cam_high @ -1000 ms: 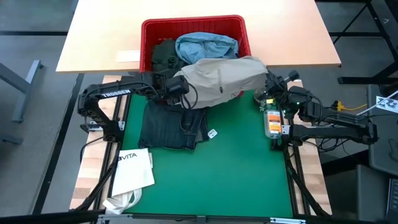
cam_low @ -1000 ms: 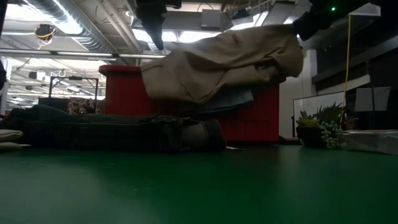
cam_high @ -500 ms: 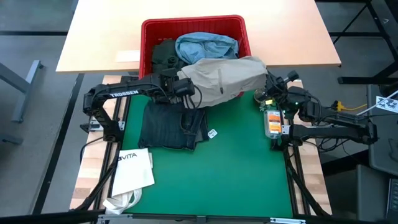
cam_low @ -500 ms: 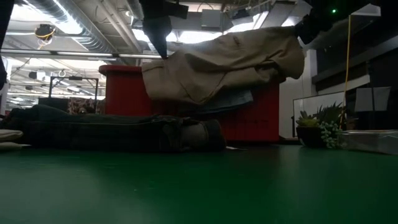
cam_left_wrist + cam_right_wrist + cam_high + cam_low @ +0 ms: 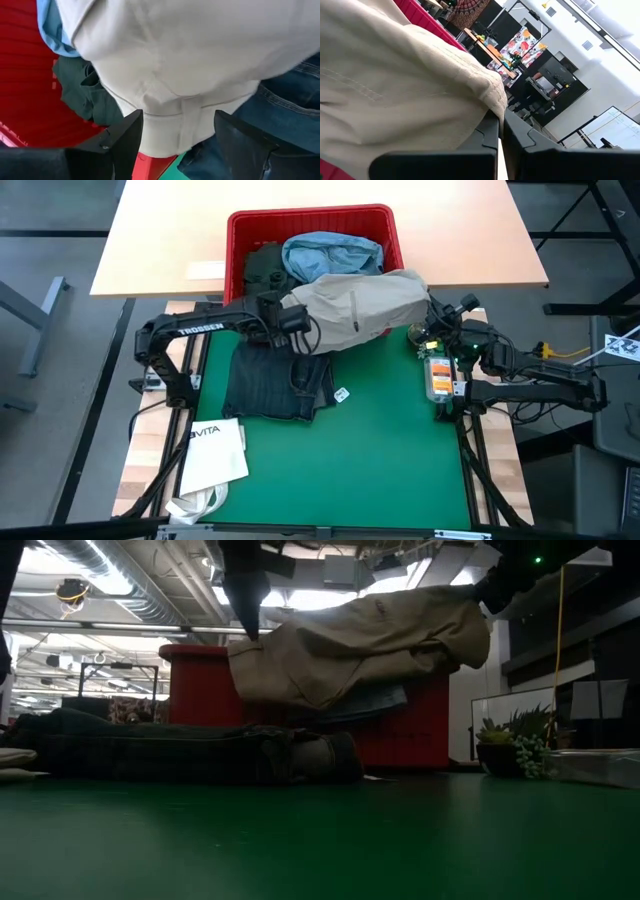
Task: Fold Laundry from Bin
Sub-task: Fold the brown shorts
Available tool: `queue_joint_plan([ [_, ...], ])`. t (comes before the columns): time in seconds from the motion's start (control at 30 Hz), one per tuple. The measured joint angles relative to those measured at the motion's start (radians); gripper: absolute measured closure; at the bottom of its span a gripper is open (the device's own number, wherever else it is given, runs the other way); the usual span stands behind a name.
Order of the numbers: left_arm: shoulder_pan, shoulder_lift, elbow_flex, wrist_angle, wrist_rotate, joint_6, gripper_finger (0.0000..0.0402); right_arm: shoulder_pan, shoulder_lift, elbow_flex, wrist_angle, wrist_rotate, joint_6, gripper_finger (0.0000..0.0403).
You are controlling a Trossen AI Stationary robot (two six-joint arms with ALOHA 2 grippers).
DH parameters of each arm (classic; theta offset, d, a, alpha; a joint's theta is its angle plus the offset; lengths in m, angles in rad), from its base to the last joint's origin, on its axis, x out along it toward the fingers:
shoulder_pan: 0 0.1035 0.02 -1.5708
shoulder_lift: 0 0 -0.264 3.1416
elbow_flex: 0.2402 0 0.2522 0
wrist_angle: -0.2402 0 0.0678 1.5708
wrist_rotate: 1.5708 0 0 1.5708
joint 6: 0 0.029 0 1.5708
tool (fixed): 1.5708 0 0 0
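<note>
While the tan trousers hang stretched above the near rim of the red bin, the left end effector stands spread wide at their waistband, its fingers either side of the cloth and not gripping it. At the opposite end, the right end effector is clenched on the trousers' edge, holding it up. Light blue jeans and a dark green piece lie in the bin. Dark jeans lie flat on the green table, beneath the left arm, with a white tote bag near them.
</note>
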Motion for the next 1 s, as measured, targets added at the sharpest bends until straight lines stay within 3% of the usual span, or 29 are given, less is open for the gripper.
queue_joint_plan([
  [0.27,0.035,0.015,-0.059,0.039,0.003,0.002,0.0164,0.000,0.000,0.000,0.000,-0.001,0.000,0.0398],
  [0.37,0.038,0.015,-0.070,0.039,-0.003,0.003,0.0181,0.000,0.000,0.000,0.000,-0.005,0.000,0.0398],
  [0.8,-0.008,0.015,-0.070,0.035,-0.104,0.056,0.0386,0.000,0.000,0.000,0.000,-0.008,0.001,0.0398],
  [1.0,-0.035,0.015,-0.070,0.034,-0.123,0.058,0.0368,0.000,0.000,0.000,0.000,-0.008,0.001,0.0398],
])
